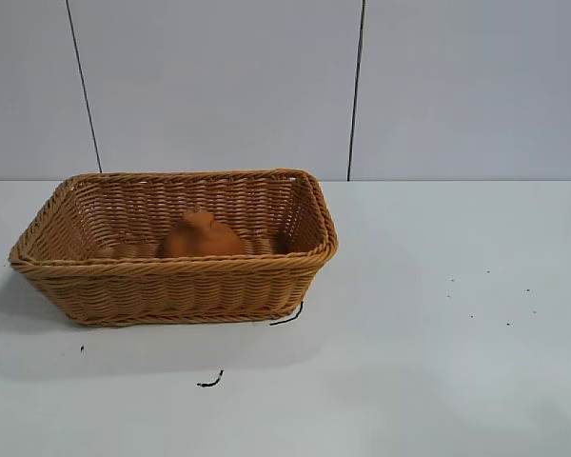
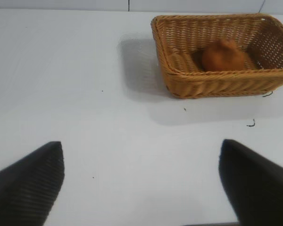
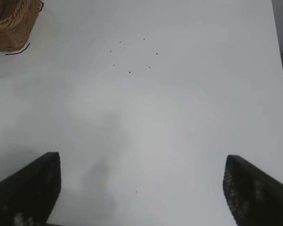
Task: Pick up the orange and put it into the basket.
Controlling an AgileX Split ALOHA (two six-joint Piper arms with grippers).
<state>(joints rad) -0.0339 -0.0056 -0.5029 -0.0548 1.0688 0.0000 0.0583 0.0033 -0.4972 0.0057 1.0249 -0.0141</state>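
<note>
The orange (image 1: pixel 201 237) lies inside the tan wicker basket (image 1: pixel 176 276), which stands on the white table at the left in the exterior view. The left wrist view shows the orange (image 2: pixel 223 56) in the basket (image 2: pixel 212 82) as well. My left gripper (image 2: pixel 141 186) is open and empty above bare table, well short of the basket. My right gripper (image 3: pixel 142 188) is open and empty above bare table, with a corner of the basket (image 3: pixel 12 28) far off. Neither arm shows in the exterior view.
Two short black thread-like scraps lie on the table in front of the basket (image 1: pixel 287 315) (image 1: pixel 210 381). Small dark specks (image 1: pixel 490 295) dot the table at the right. A grey panelled wall (image 1: pixel 362 86) stands behind the table.
</note>
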